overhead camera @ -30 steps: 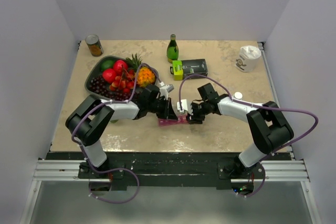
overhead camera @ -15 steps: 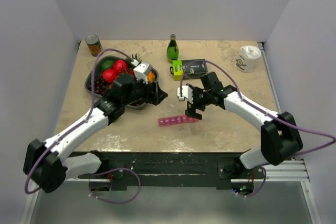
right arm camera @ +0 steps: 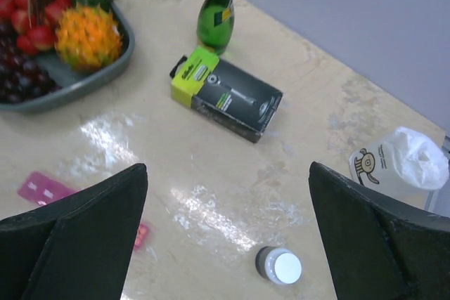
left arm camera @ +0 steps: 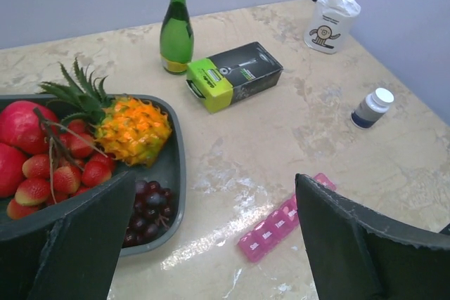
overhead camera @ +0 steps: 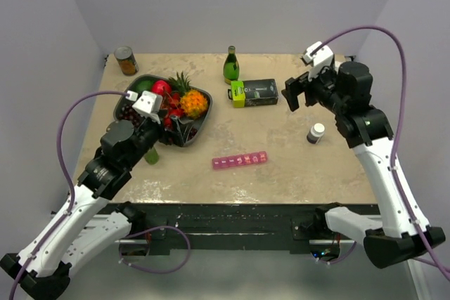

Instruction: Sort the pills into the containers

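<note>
The containers are one pink pill organiser (overhead camera: 240,160) lying flat on the table near its front middle, lids shut, with nothing touching it. It also shows in the left wrist view (left arm camera: 281,219) and partly in the right wrist view (right arm camera: 42,189). No loose pills show in any view. My left gripper (overhead camera: 163,128) hangs open above the fruit tray's near corner, left of the organiser, its jaws wide and empty (left arm camera: 214,187). My right gripper (overhead camera: 294,95) is raised high at the back right, open and empty (right arm camera: 226,173).
A dark bottle with a white cap (overhead camera: 316,132) stands right of the organiser. A grey fruit tray (overhead camera: 125,100), green glass bottle (overhead camera: 230,66), black-and-green box (overhead camera: 254,92), white cup (overhead camera: 332,77) and a tin can (overhead camera: 126,61) fill the back. A small green object (overhead camera: 151,154) sits by the left arm.
Both grippers were at the organiser, the left shut, the right half open; both have opened wide and pulled up and away, the left toward the tray, the right to the back right. The organiser stays put.
</note>
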